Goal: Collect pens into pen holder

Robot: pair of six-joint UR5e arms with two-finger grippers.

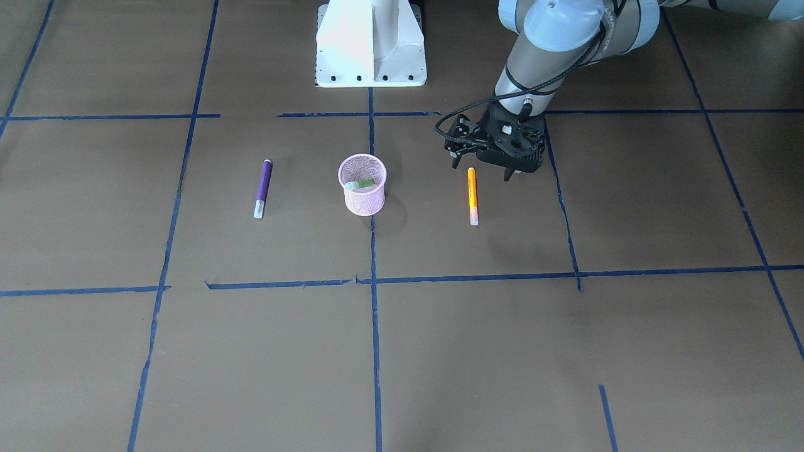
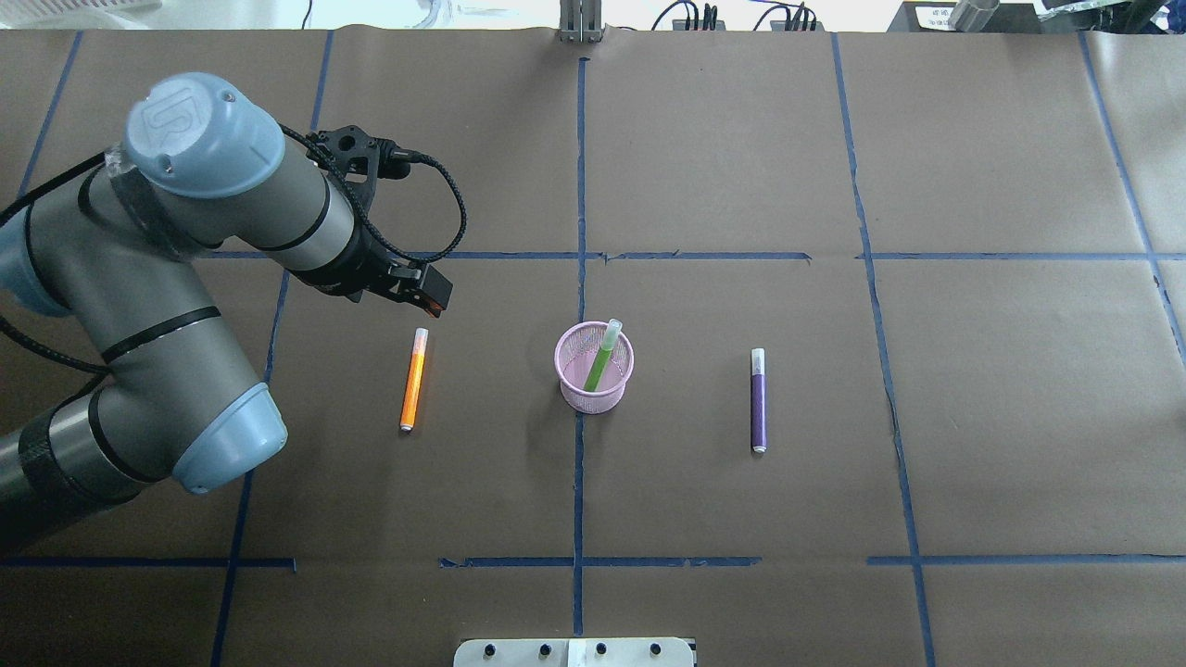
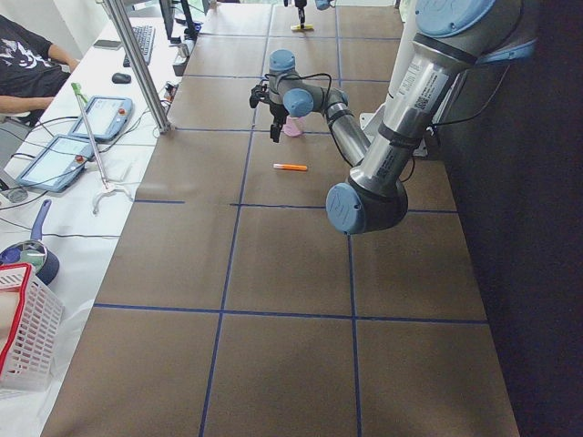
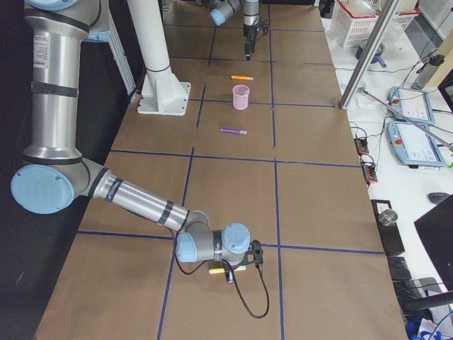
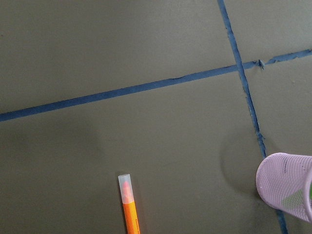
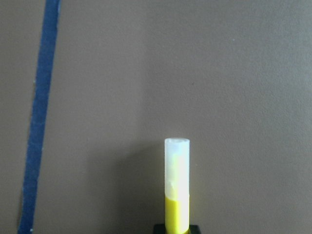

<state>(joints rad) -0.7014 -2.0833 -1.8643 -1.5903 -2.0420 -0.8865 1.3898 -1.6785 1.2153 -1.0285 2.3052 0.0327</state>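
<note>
The pink mesh pen holder stands upright mid-table with a green pen leaning inside it. An orange pen lies flat on the robot's left of it. A purple pen lies flat on its right. My left gripper hangs open and empty above the orange pen; the left wrist view shows that pen's cap end and the holder. My right gripper sits low over the near table end, shut on a yellow pen.
The white robot base stands at the table's robot side. Blue tape lines grid the brown table. A side bench with tablets and white baskets runs along the far edge. A person sits by it.
</note>
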